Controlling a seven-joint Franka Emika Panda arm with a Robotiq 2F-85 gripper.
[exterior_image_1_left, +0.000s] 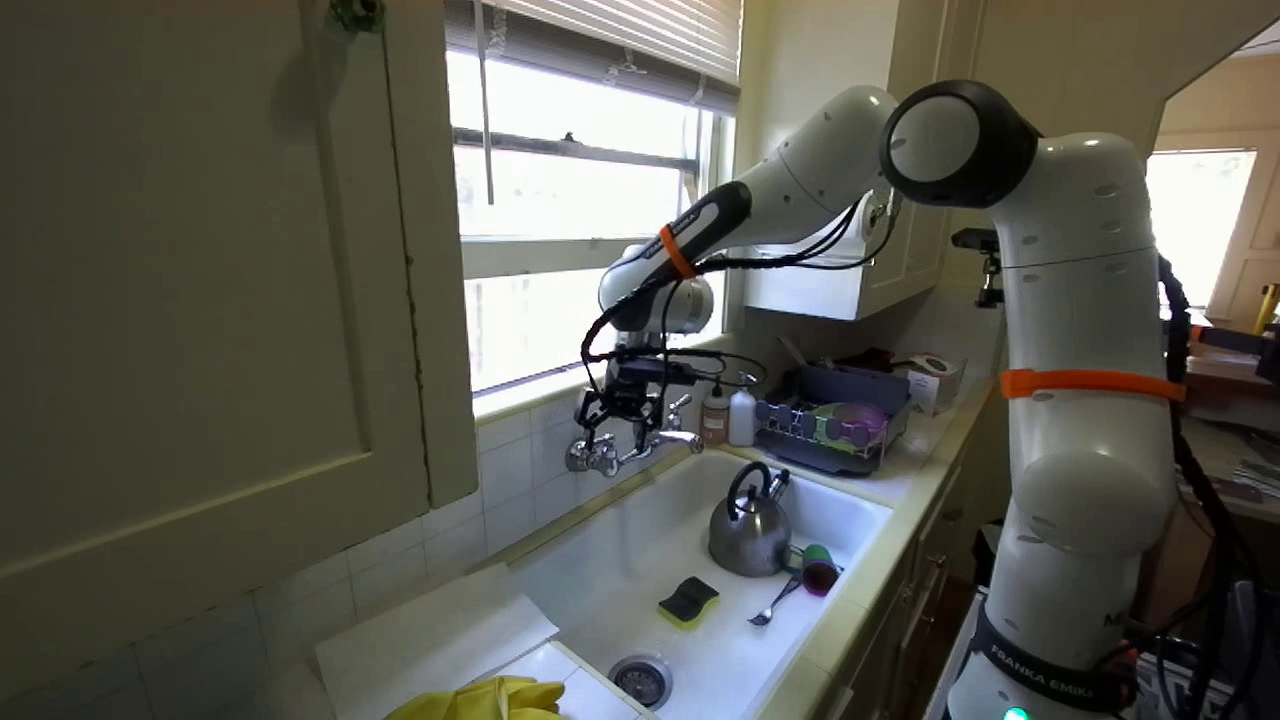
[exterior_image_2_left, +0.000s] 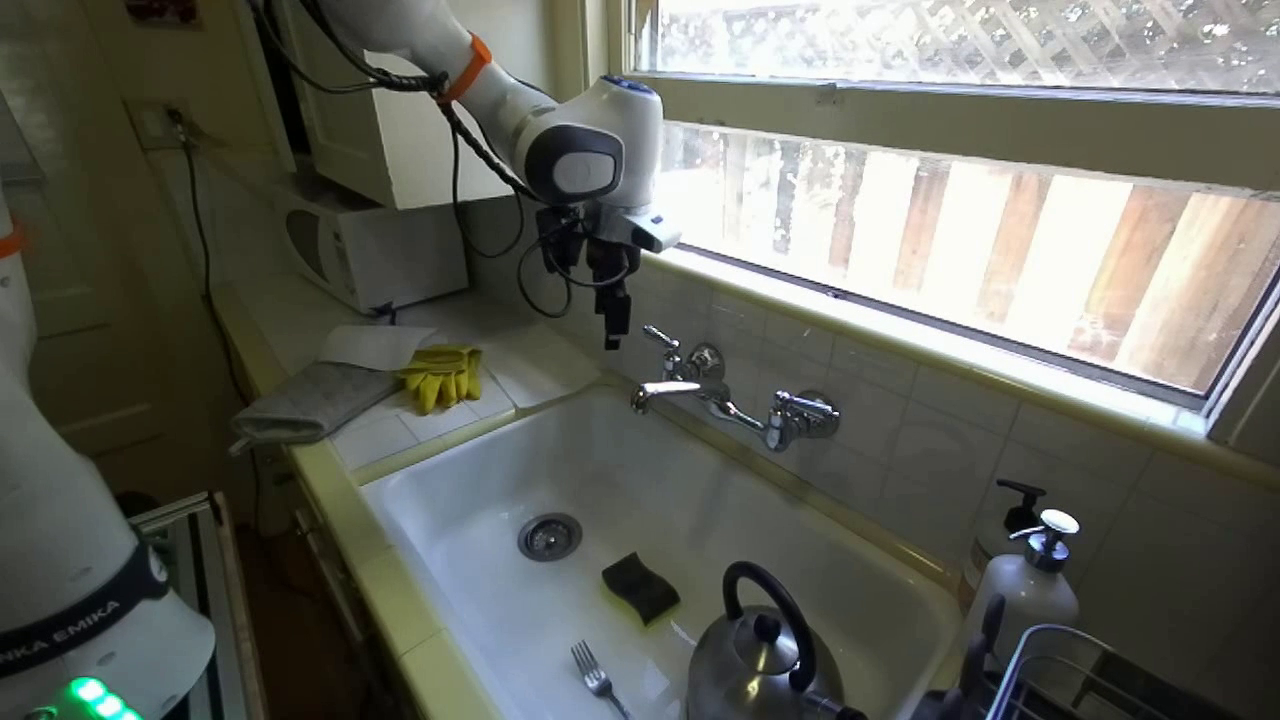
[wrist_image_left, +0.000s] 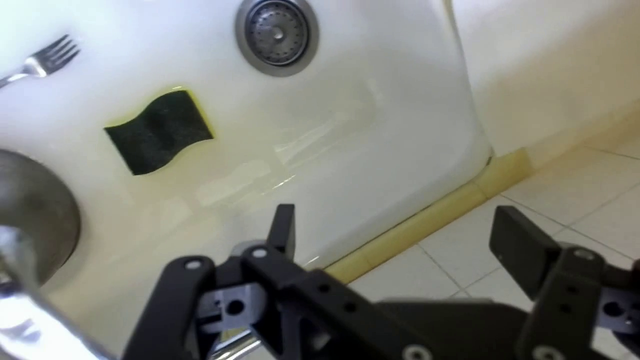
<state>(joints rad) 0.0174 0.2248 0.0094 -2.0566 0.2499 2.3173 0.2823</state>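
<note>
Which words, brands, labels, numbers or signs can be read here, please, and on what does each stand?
"FRANKA EMIKA": dark band.
"NKA EMIKA": that band, cut off, in an exterior view.
"FRANKA EMIKA": forearm, small.
"M", apparently: base.
Too small or blurred: print on brown bottle, box.

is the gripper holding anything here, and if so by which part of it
Nothing is held: the gripper stands open, with nothing between its fingers.

your gripper (wrist_image_left: 397, 225) has its jaws spread wide before the edge of a white sink (wrist_image_left: 425, 100); you see a dark-topped sponge (wrist_image_left: 159, 132) between drain (wrist_image_left: 277, 32) and kettle (wrist_image_left: 40, 200), a fork (wrist_image_left: 47, 57) nearby, and a chrome faucet (wrist_image_left: 32, 325) at lower left.
</note>
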